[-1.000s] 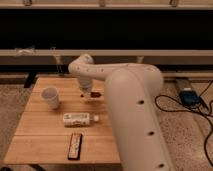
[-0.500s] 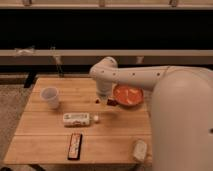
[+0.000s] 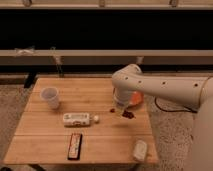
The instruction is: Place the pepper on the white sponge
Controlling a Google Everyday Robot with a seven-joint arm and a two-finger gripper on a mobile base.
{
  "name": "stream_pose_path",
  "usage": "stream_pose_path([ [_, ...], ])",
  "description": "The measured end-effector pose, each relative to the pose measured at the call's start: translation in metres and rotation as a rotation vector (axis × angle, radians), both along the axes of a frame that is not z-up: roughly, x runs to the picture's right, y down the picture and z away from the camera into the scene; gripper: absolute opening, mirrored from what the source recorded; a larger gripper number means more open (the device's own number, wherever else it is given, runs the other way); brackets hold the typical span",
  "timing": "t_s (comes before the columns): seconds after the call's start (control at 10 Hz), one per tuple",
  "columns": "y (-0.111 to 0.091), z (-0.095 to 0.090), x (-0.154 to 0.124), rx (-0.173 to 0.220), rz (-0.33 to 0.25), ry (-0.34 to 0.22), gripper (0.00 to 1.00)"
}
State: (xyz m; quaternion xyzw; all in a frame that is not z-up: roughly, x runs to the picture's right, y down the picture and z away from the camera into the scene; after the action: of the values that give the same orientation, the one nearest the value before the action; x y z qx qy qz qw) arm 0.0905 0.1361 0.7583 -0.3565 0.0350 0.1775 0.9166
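Observation:
The pepper (image 3: 128,114), small and dark red, sits at the tip of my gripper (image 3: 120,112), which is shut on it well above the table's right half. The white arm reaches in from the right and bends down over the plate. The white sponge (image 3: 140,149) lies near the table's front right corner, well in front of the gripper and slightly right of it, with nothing on it.
An orange-red plate (image 3: 137,98) lies behind the gripper, partly hidden by the arm. A white cup (image 3: 50,96) stands at the left. A white labelled bottle (image 3: 76,119) lies on its side mid-table. A black-and-red bar (image 3: 75,145) lies near the wooden table's (image 3: 100,145) front edge.
The arm has moved right, from left of the plate to in front of it, carrying the pepper. The sponge has come into view.

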Motion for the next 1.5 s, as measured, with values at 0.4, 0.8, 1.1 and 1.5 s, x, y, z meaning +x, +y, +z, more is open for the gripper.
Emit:
stream_pose_path([
  [0.4, 0.053, -0.028, 0.027, -0.105, 0.072, 0.059, 0.0],
  [0.8, 0.091, -0.02, 0.033, -0.168, 0.117, 0.06, 0.0],
  [1.1, 0.093, -0.015, 0.048, -0.186, 0.174, 0.084, 0.0],
  [1.5, 0.103, -0.023, 0.072, -0.212, 0.223, 0.123, 0.0],
])
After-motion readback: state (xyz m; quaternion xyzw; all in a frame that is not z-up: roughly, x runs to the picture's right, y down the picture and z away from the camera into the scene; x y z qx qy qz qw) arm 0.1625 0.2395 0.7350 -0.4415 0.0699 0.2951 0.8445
